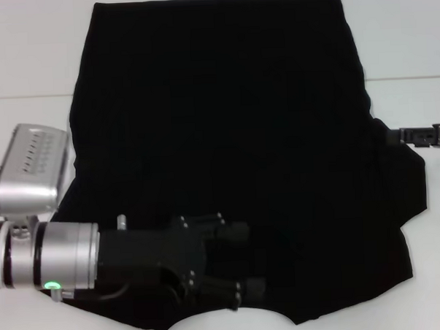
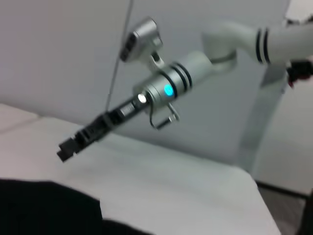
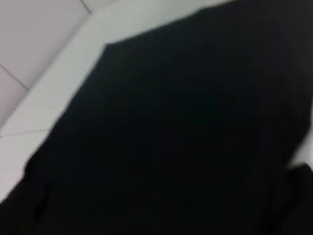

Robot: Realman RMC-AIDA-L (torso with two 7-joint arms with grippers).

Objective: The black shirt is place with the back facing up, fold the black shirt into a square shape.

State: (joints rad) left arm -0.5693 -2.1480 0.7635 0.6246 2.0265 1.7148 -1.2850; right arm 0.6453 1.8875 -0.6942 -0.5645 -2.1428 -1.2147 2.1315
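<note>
Overhead, one shirt (image 1: 226, 143) lies spread flat on the white desk (image 1: 26, 64), plain black side up. Two hands show: the left hand (image 1: 243, 270) hovers over the near neckline, its opening impossible to tell against the fabric; the right hand (image 1: 427, 135) pokes in at the shirt's right edge. Left wrist view shows the right hand (image 2: 68, 147) above the desk, seemingly holding nothing. Right wrist view is filled by shirt.
</note>
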